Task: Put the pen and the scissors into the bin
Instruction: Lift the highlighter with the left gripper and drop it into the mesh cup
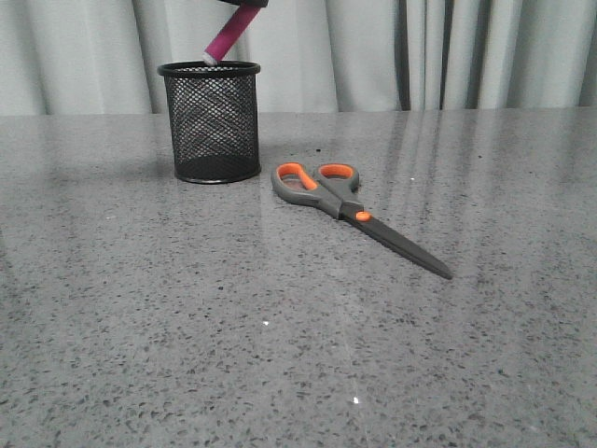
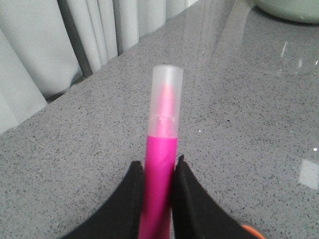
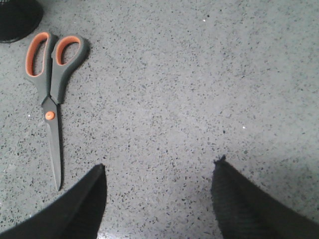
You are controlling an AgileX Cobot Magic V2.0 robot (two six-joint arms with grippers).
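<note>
With the pen [image 1: 227, 35] clamped in the left claw [image 2: 158, 186] and tilted cap-down over the bin [image 1: 211, 121], its tip should be centred inside the rim before release, while the right claw [image 3: 158, 191] is held apart.

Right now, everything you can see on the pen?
The pen is slim, magenta-pink, plastic-looking, with a translucent whitish cap still on. The left gripper is shut on its barrel. In the front view it hangs tilted, cap end down, at the rim of the black mesh bin, not yet dropped in. Its upper end is out of frame.
</note>
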